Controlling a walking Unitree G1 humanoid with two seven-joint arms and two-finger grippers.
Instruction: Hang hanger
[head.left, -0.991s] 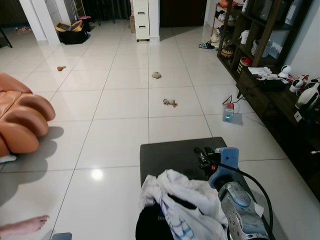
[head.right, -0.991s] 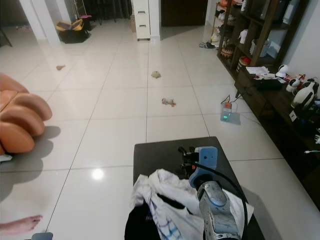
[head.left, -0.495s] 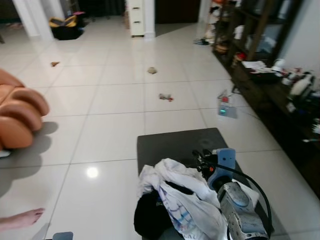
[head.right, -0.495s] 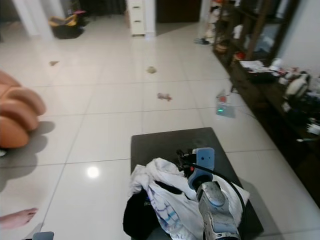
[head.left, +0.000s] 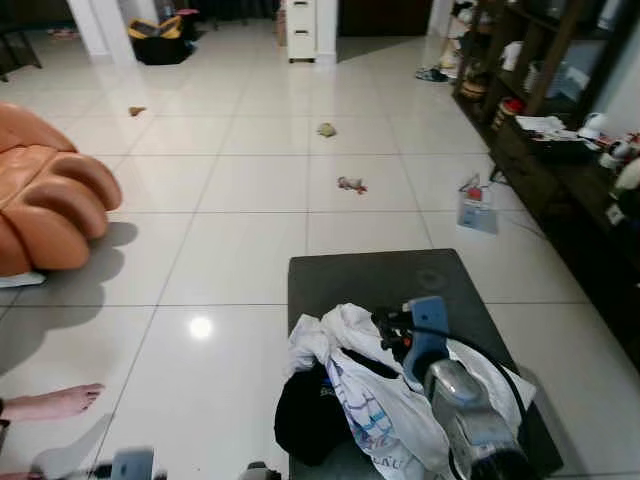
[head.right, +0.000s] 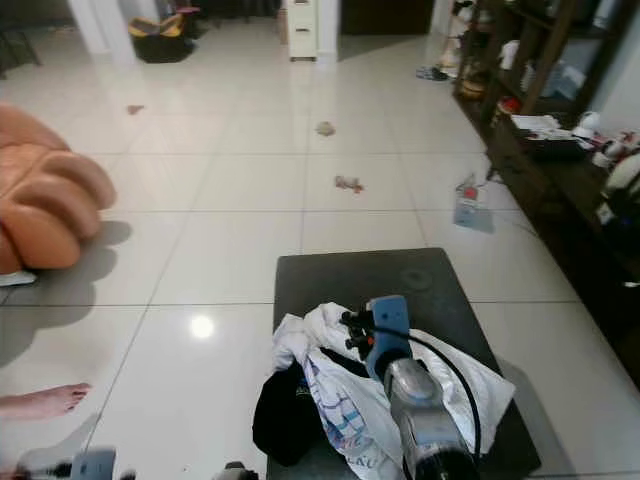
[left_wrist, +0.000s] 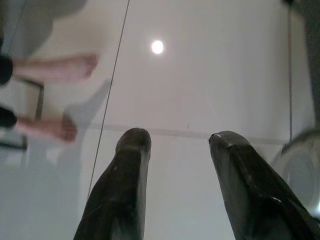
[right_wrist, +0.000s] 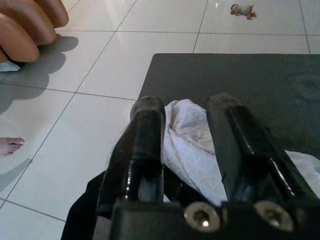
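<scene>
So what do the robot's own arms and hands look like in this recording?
The right arm is silver metal with a blue wrist block and a black cable looping along it. The right hand and left hand each have two long, glossy black fingers with rounded tips.

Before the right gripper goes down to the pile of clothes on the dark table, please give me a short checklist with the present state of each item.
1. Right gripper open: ok, fingers apart.
2. Right gripper above white garment: ok, hovering, nothing held.
3. Hanger located: cannot tell, none visible among the clothes.
4. Black garment at the edge of the dark table: not ok, it overhangs.
5. Person's foot away from the table: ok.
6. Left gripper free: ok, open above the floor.
</scene>
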